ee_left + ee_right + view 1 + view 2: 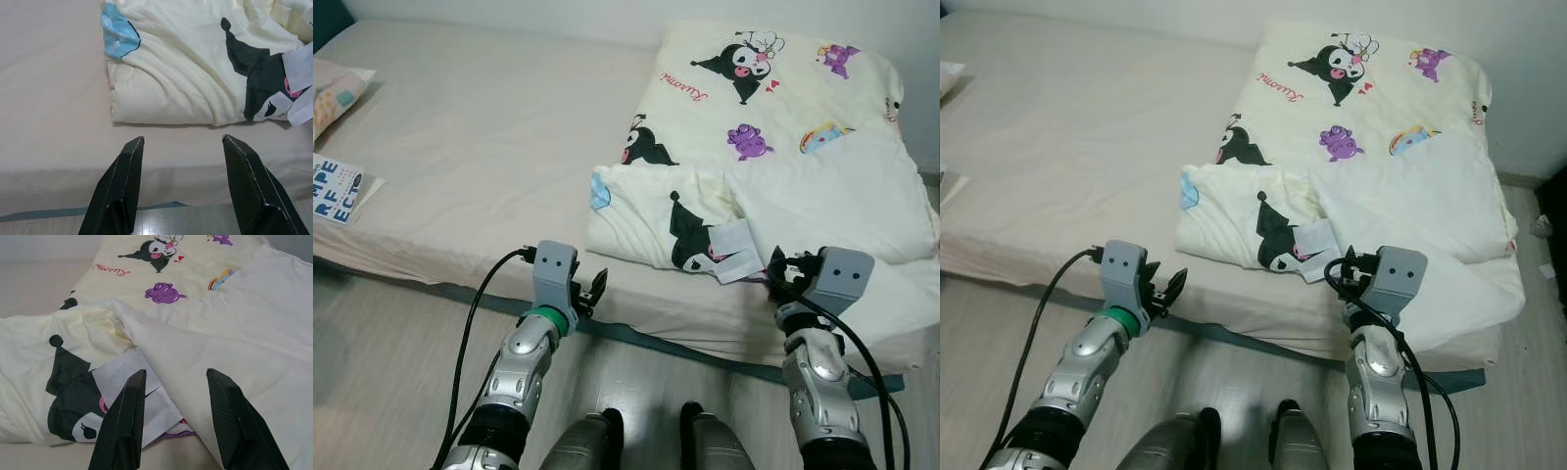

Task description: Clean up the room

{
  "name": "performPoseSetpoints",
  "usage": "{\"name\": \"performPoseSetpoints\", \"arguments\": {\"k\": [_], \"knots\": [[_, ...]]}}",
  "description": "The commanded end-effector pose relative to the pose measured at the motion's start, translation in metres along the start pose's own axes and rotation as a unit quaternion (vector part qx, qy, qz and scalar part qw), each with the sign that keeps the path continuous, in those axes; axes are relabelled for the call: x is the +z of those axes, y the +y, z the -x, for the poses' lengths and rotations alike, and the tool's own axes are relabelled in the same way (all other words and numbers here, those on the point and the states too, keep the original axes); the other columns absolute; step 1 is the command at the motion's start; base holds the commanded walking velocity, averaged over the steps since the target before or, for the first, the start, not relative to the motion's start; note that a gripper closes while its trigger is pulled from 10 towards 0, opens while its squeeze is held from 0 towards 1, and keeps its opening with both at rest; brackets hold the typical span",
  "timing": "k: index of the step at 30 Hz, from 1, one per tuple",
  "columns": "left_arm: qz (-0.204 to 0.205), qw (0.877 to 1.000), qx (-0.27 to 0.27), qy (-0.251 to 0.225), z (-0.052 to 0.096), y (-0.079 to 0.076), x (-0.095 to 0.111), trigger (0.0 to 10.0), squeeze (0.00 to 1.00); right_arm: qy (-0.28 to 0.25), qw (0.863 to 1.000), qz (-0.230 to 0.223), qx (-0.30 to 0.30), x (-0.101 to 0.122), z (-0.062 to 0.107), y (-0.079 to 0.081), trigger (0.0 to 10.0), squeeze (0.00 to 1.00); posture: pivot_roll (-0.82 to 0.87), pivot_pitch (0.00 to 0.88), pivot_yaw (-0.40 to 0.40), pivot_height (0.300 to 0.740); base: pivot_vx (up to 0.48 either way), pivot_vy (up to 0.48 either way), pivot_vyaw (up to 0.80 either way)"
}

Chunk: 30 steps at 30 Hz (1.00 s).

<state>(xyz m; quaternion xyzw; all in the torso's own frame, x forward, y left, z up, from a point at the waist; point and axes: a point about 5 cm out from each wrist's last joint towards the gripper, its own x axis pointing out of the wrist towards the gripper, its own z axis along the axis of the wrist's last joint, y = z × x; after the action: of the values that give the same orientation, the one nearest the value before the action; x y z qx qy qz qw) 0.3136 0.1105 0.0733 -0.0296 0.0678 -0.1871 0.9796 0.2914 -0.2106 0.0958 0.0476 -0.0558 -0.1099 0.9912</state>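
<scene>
— What's on the bed?

— A cream quilt printed with black-and-white cartoon characters, purple creatures and a red script word. It is folded into a rough rectangle filling the right half of the head view, on the beige sheet. Its near left corner is doubled over, showing a pale blue patch, and a white care label lies on its front edge.

— And the grippers?

— The left gripper is at lower centre-left, over the mattress edge, fingers spread apart with nothing between them, just short of the quilt's folded corner. The right gripper is at lower right, also spread and empty, right at the quilt's front edge by the label; whether it touches the fabric I can't quite tell.

— Anything else?

— A patterned pillow at the upper left edge, and printed paper with large blue letters below it.
</scene>
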Motion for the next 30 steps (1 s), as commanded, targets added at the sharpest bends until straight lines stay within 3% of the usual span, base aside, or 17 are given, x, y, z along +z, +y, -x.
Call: {"name": "performPoseSetpoints", "arguments": {"k": [1, 10, 14, 30], "knots": [[0.010, 1.000, 0.005, 0.003, 0.004, 0.001, -0.005, 10.0, 0.00, 0.033, 0.999, -0.008, 0.002, -0.014, 0.007, 0.001, 10.0, 0.00, -0.01, 0.170, 0.124, 0.736, 0.000, 0.000, 0.00], [0.012, 1.000, -0.005, -0.001, 0.003, 0.001, -0.004, 10.0, 0.00, 0.046, 0.998, -0.034, 0.003, -0.020, 0.013, 0.004, 10.0, 0.00, -0.02, 0.162, 0.126, 0.736, 0.347, 0.000, -0.71], [0.012, 1.000, -0.009, -0.003, 0.002, -0.001, -0.003, 10.0, 0.00, 0.052, 0.998, -0.037, 0.001, -0.023, 0.015, 0.004, 10.0, 0.00, -0.02, 0.159, 0.127, 0.736, 0.437, 0.000, 0.00], [0.012, 1.000, 0.011, -0.014, 0.004, 0.003, -0.003, 10.0, 0.00, 0.061, 0.997, -0.049, 0.011, -0.025, 0.015, 0.006, 10.0, 0.00, -0.01, 0.166, 0.121, 0.736, 0.000, 0.000, 0.00]]}}
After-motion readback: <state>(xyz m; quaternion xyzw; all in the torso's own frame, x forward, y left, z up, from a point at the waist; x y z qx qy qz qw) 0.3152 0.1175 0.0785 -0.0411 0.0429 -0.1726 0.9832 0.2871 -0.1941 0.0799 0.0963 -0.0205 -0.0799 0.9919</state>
